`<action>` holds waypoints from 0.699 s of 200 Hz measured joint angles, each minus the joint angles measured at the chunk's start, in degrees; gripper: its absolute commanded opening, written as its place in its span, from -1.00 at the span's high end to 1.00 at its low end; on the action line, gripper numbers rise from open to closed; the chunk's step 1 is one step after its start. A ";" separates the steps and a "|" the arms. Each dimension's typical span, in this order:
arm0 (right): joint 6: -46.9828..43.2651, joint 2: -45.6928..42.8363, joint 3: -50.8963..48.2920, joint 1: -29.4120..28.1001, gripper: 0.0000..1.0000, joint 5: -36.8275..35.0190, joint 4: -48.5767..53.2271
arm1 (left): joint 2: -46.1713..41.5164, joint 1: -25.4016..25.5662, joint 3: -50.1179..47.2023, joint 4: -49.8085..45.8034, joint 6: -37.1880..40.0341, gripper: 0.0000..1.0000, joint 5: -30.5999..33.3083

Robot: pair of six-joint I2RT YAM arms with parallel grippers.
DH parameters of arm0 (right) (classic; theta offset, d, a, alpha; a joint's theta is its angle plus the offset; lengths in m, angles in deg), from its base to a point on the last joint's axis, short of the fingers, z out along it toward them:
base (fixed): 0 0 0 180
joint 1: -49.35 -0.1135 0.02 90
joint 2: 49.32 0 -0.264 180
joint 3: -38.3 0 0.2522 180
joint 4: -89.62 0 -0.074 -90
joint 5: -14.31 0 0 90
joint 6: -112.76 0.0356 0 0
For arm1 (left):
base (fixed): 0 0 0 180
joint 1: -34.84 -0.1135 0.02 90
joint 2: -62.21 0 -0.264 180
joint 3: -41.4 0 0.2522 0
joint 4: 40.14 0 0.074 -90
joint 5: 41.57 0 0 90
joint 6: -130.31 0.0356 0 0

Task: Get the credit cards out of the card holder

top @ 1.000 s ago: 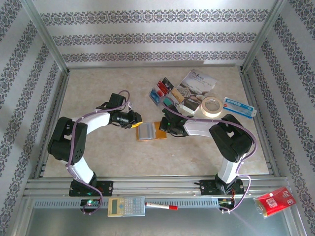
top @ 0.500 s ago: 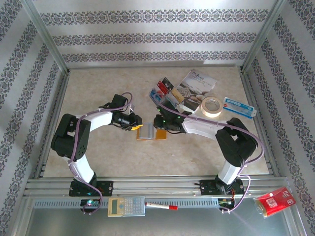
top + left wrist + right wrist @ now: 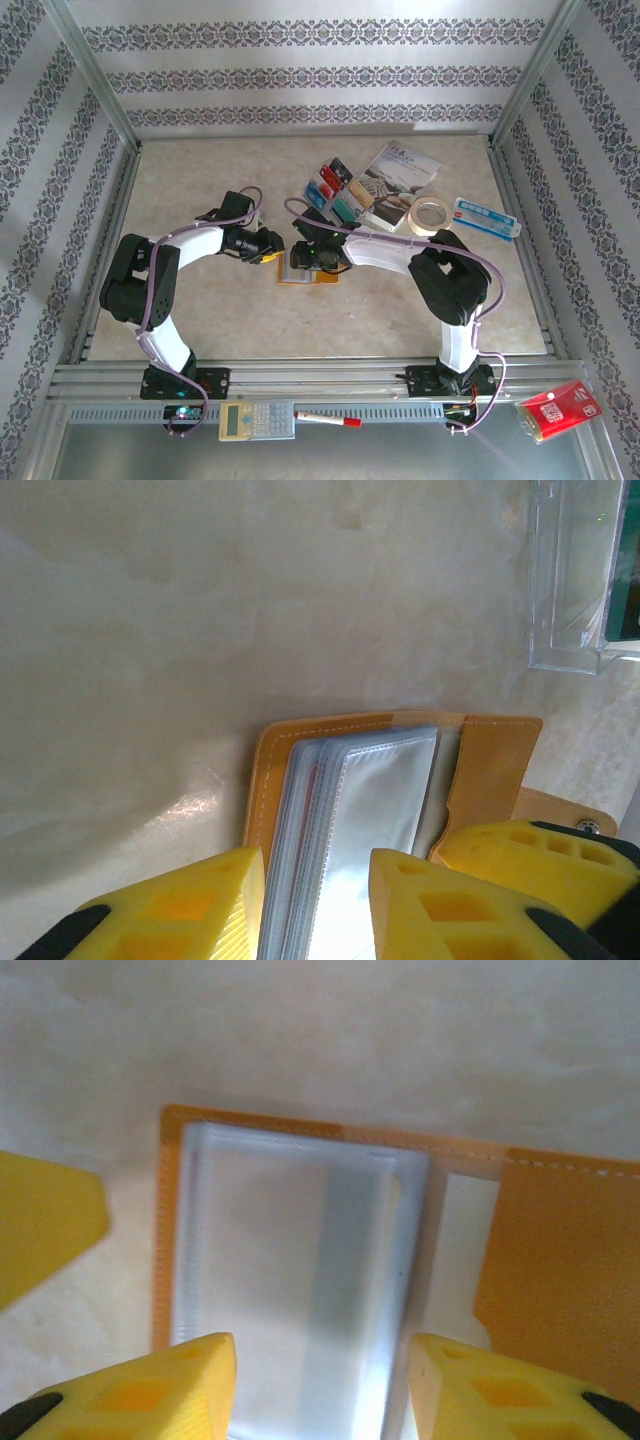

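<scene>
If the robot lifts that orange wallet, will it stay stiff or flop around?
Probably floppy: the card holder lies spread open and flat. Its clear sleeves look shiny, so likely slippery. It looks thin, so probably light.

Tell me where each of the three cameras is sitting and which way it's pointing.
Top external: above and behind the bases, looking down on the table; left arm and right arm show whole, left gripper and right gripper meeting over the card holder.
Left wrist: on the left arm, looking past its yellow fingers at the holder's sleeves.
Right wrist: on the right arm, looking down between its yellow fingers at the sleeves.
Shared: both wrist views frame the same open card holder.
</scene>
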 measured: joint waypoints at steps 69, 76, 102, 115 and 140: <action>-2.10 3.56 3.30 0.00 0.21 0.96 5.90 | -0.26 -0.02 -0.87 0.48 -0.28 0.44 -3.02; -2.08 3.58 3.28 0.00 0.25 0.92 6.03 | -0.39 -0.02 -1.22 0.48 -0.31 0.45 -3.32; -2.03 3.58 2.93 0.04 0.34 0.72 6.01 | -0.48 0.00 -1.90 0.48 -0.42 0.51 -5.01; -2.05 3.58 2.80 0.07 0.39 0.72 5.79 | -0.48 0.07 -1.90 0.52 -0.44 0.54 -6.08; -2.03 3.58 2.67 0.11 0.42 0.74 5.46 | -0.48 0.55 -1.88 0.44 -0.35 0.56 -7.26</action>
